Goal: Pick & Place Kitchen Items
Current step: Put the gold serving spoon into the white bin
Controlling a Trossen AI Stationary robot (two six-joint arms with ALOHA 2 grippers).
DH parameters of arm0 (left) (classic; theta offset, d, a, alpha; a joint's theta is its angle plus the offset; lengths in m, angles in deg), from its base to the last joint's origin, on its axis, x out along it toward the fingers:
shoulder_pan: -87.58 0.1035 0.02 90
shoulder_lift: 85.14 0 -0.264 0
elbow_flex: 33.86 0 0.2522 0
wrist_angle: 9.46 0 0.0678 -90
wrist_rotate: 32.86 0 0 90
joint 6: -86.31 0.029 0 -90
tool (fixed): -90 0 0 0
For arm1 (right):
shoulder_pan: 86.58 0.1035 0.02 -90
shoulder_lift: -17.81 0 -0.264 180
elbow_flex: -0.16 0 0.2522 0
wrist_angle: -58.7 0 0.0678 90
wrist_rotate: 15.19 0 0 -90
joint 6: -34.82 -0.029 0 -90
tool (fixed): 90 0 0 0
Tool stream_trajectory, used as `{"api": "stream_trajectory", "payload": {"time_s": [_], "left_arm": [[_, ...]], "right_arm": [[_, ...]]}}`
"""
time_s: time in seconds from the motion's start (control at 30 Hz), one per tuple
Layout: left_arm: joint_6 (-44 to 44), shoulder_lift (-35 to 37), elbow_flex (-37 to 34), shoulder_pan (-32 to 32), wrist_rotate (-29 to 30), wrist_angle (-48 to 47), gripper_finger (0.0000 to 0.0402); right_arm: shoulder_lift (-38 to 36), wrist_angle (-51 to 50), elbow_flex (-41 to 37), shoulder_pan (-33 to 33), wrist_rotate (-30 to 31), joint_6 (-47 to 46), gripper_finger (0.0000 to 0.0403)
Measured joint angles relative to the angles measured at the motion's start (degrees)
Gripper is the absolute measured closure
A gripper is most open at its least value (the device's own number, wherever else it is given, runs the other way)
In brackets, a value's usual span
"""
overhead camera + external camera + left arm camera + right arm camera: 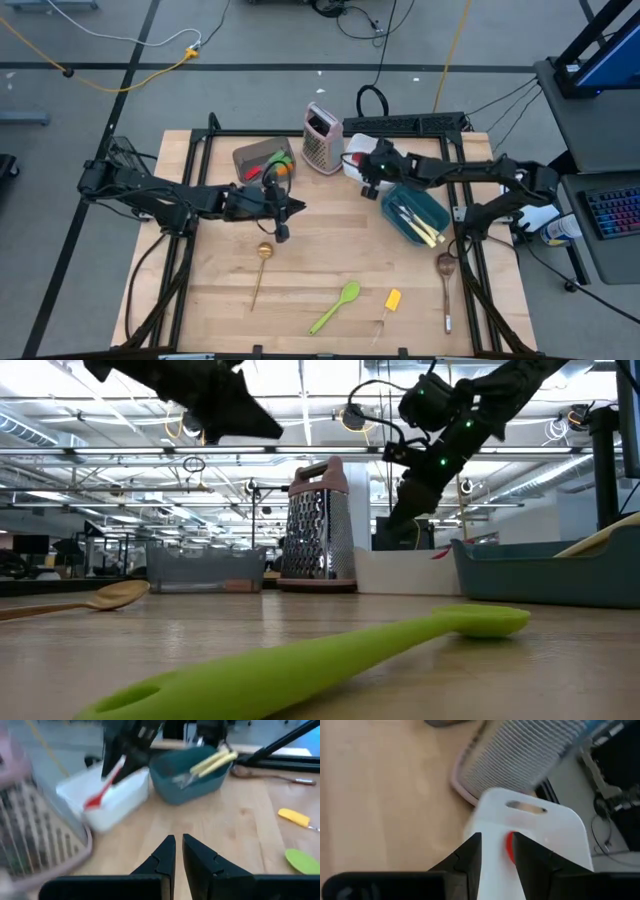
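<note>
My right gripper (368, 180) is over the white container (357, 148) beside the grater and is part open above a red utensil (102, 790). My left gripper (283, 222) hovers over the bare table middle, fingers together and empty (179, 851). A gold spoon (262, 262), a green spoon (335, 306), a yellow spatula (393, 299) and a wooden spoon (446, 275) lie flat on the table near its front. Cream-handled knives (422, 228) lie in the teal container (398, 195). The grey container (250, 157) holds green, orange and red items. My right gripper holds nothing between its two fingers, which point down from above. The utensil rests slanted below them, its red head (93, 801) inside the white container. Whether the head touches the container's floor I cannot tell.
The upright metal grater (322, 138) with pink trim stands right next to the white container. The dark frame rails (200, 150) run along the table's edges. Bare wood lies between the containers and the utensils at the front.
</note>
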Motion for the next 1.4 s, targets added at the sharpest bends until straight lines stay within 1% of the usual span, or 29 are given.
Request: {"api": "stream_trajectory", "payload": {"time_s": [0.2,0.4,0.5,0.67,0.8,0.9,0.97,1.07,1.13,1.2,1.27,1.4], "left_arm": [[-13.58,0.0,0.0,-1.99,0.0,-10.77,0.0364],[-25.9,0.0,0.0,-6.04,-0.05,-20.94,0.0364],[-29.89,0.0,0.0,-8.28,-0.05,-23.5,0.0364],[-36.25,0.0,0.0,-11.82,-0.06,-24.85,0.0364],[-45.13,0.0,0.0,-14.42,-2.11,-26.71,0.0364],[-53.35,-0.38,0.0,-16.62,-2.36,-31.1,0.0364],[-56.98,-1.3,0.0,-17.86,-2.46,-34.69,0.0364],[-61.35,-2.54,-0.02,-19.25,-2.86,-39.05,0.0364],[-63.84,-4.04,-0.02,-19.69,-4.16,-40.29,0.0364],[-64.94,-5.19,-0.06,-20.04,-5.61,-40.0,0.0364],[-65.69,-6.92,0.02,-20.1,-7.16,-38.55,0.0364],[-66.38,-10.84,0.0,-20.14,-11.23,-36.9,0.0364]], "right_arm": [[-0.05,0.07,0.0,4.51,-0.08,0.04,0.0297],[-0.05,0.15,0.0,8.23,-0.06,0.02,0.0297],[-0.05,0.13,0.0,9.87,-0.14,0.11,0.0297],[-0.05,0.48,0.0,12.09,-0.17,0.58,0.0297],[-0.05,3.24,0.0,13.05,-0.18,1.64,0.0298],[-0.05,6.47,0.0,13.61,-0.19,1.63,0.0298],[-0.05,8.24,0.0,13.95,-0.54,3.63,0.0298],[-0.05,10.48,0.0,14.08,-5.5,6.43,0.0291],[-0.01,11.94,0.0,14.08,-10.08,6.4,0.028],[0.57,13.62,0.0,14.08,-13.31,6.14,0.0268],[0.76,13.71,-0.02,14.1,-15.13,6.1,0.0255],[0.67,14.37,-0.02,14.08,-15.03,6.05,0.0237]]}}
